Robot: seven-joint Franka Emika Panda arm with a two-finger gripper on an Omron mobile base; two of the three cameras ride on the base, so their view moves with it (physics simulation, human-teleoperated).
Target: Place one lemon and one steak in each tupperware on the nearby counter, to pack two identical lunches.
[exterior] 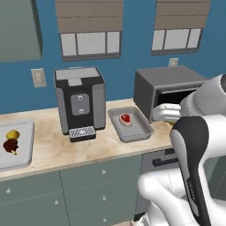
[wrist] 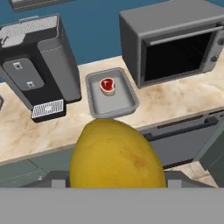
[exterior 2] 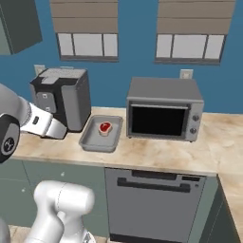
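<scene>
lemon (wrist: 117, 153) clamped between the jaws, above counter edge (wrist: 175, 103), short of steak tupperware (wrist: 127, 103)

place: kitchen | cues: counter (exterior 2: 156, 154); toaster oven (exterior 2: 163, 109); coffee machine (exterior: 79, 103); dishwasher (exterior 2: 152, 204)

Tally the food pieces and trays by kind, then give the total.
Lemons: 2, one in the left tray, one in the hand
Steaks: 1, middle tray
Drumsticks: 1, left tray
Tupperware trays: 2, left, middle
Total: 6
</scene>
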